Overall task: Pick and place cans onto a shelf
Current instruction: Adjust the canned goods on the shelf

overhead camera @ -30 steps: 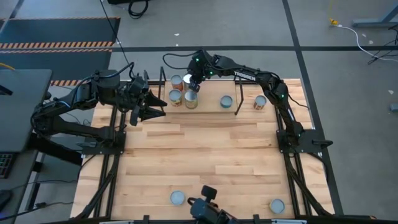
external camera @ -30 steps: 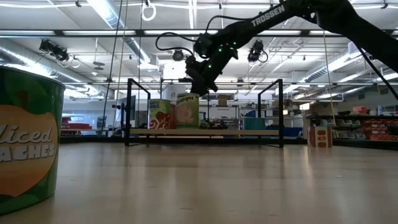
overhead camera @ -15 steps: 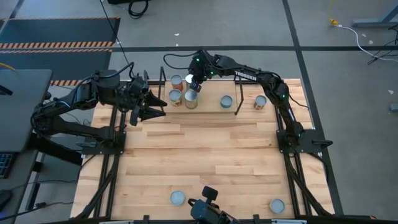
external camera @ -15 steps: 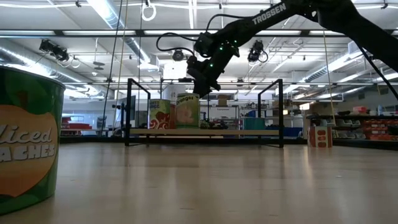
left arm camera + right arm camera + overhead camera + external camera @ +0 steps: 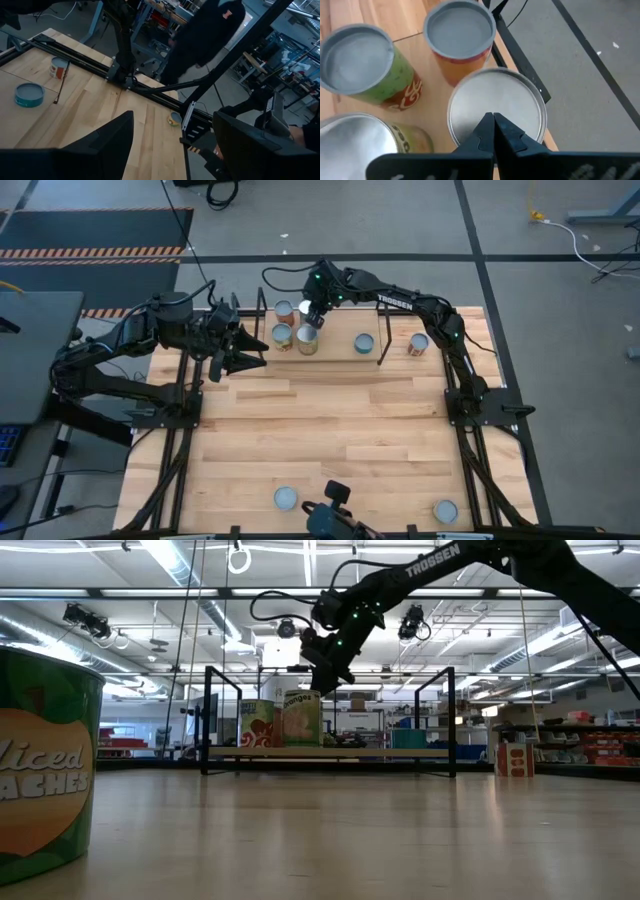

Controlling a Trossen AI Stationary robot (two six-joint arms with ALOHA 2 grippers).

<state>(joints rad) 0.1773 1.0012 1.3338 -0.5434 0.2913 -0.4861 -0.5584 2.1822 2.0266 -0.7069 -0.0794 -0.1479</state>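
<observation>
Keep the right end effector (image 5: 493,120), fingers together and empty above the silver-topped can (image 5: 495,107) among three others at the shelf (image 5: 335,352) left end, rising straight to avoid nudging neighbours

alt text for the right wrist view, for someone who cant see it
The right gripper, shut and holding nothing, hovers over a silver-topped can among four cans packed together on the light-wood shelf. Around it stand a green-labelled can, an orange-red one and a yellowish one.
</observation>
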